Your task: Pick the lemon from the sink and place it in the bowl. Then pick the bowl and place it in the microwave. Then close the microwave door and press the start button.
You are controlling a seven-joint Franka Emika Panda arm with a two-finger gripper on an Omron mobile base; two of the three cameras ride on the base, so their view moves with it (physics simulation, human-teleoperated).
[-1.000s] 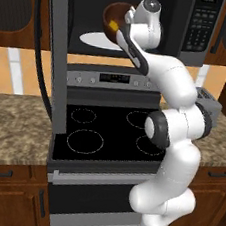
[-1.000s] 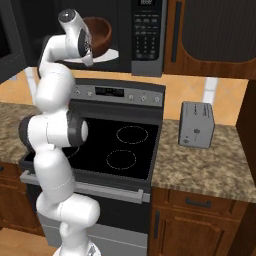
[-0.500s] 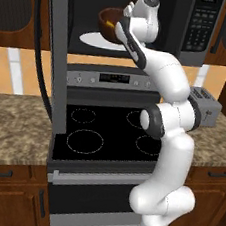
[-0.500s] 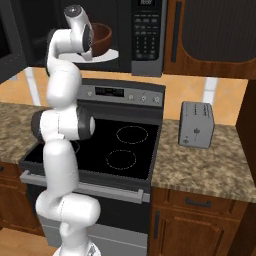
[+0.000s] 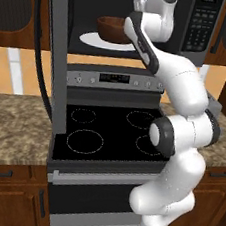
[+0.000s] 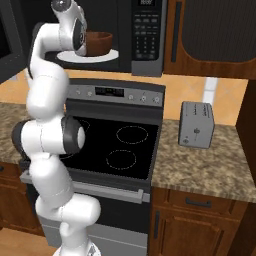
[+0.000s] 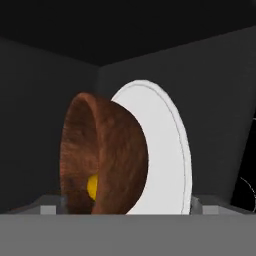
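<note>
The dark reddish-brown bowl (image 5: 113, 29) (image 6: 97, 42) rests on the white turntable (image 5: 94, 41) inside the microwave (image 5: 202, 23) (image 6: 147, 30). In the hand view, which is rolled sideways, the bowl (image 7: 105, 160) holds the yellow lemon (image 7: 92, 186) and stands against the turntable (image 7: 165, 140). My gripper (image 5: 141, 2) hangs just right of the bowl at the cavity mouth, open and holding nothing. The microwave door (image 5: 52, 51) (image 6: 10, 40) stands swung open to the left. The sink is out of view.
Below the microwave is a black cooktop (image 5: 108, 129) (image 6: 125, 145) with a control panel behind it. Granite counter (image 5: 12, 127) flanks it on both sides. A grey toaster (image 6: 196, 125) stands on the right counter. Wooden cabinets hang on either side of the microwave.
The bowl has gone from my grip down onto the turntable. My jaws have opened and let it go, and the hand has drawn slightly back from it.
</note>
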